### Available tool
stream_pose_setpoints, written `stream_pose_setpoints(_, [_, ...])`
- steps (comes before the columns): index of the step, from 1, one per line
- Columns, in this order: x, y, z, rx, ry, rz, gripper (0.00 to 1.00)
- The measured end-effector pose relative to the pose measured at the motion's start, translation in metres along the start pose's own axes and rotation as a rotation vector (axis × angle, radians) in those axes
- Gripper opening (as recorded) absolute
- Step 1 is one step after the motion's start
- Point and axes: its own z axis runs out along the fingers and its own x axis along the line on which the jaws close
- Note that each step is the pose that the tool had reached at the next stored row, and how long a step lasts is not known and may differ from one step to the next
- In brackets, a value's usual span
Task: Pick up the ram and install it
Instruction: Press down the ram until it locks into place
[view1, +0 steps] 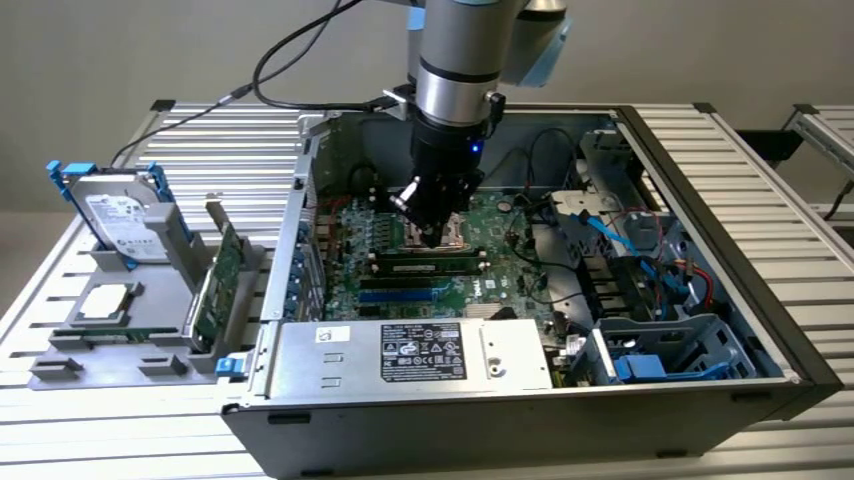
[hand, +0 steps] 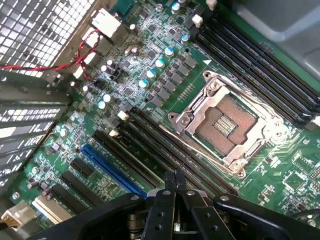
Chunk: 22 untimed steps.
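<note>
Wrist view: tool (hand: 174, 176) (fingers together, empty) hovers over motherboard (hand: 165, 90) slots.

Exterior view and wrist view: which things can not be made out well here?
1. End effector, exterior view: its tips merge with the dark board below, so contact cannot be told.
2. Ram, exterior view: a green stick seems to sit in a slot; the latches are too small to judge.
3. Memory slots, wrist view: the end effector covers one end.
4. Power supply label, exterior view: print too small to read.
</note>
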Motion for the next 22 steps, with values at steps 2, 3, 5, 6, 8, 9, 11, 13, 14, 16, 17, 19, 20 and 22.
stream_pose_setpoints(2, [0.0000, 0.0000, 0.0002, -0.0059, -0.0050, 0.101, 0.11])
stream_pose_setpoints(3, [0.0000, 0.0000, 0.0003, -0.0093, -0.0079, 0.159, 0.11])
stream_pose_setpoints(5, [0.0000, 0.0000, 0.0004, -0.0128, -0.0108, 0.218, 0.11])
stream_pose_setpoints(6, [0.0000, 0.0000, 0.0004, -0.0137, -0.0115, 0.232, 0.11])
stream_pose_setpoints(8, [0.0000, 0.0000, 0.0005, -0.0153, -0.0128, 0.260, 0.11])
stream_pose_setpoints(9, [-0.0001, 0.0000, 0.0005, -0.0162, -0.0135, 0.273, 0.11])
stream_pose_setpoints(11, [0.0000, 0.0000, 0.0006, -0.0178, -0.0149, 0.302, 0.11])
stream_pose_setpoints(13, [-0.0001, 0.0000, 0.0006, -0.0195, -0.0162, 0.330, 0.11])
stream_pose_setpoints(14, [0.0000, 0.0000, 0.0006, -0.0203, -0.0168, 0.344, 0.11])
stream_pose_setpoints(16, [-0.0001, 0.0000, 0.0007, -0.0221, -0.0181, 0.371, 0.11])
stream_pose_setpoints(17, [0.0000, 0.0000, 0.0007, -0.0229, -0.0188, 0.386, 0.11])
stream_pose_setpoints(19, [-0.0001, 0.0000, 0.0008, -0.0247, -0.0202, 0.415, 0.11])
stream_pose_setpoints(20, [-0.0001, 0.0000, 0.0009, -0.0256, -0.0208, 0.429, 0.11])
stream_pose_setpoints(22, [-0.0001, 0.0000, 0.0009, -0.0273, -0.0220, 0.457, 0.11])
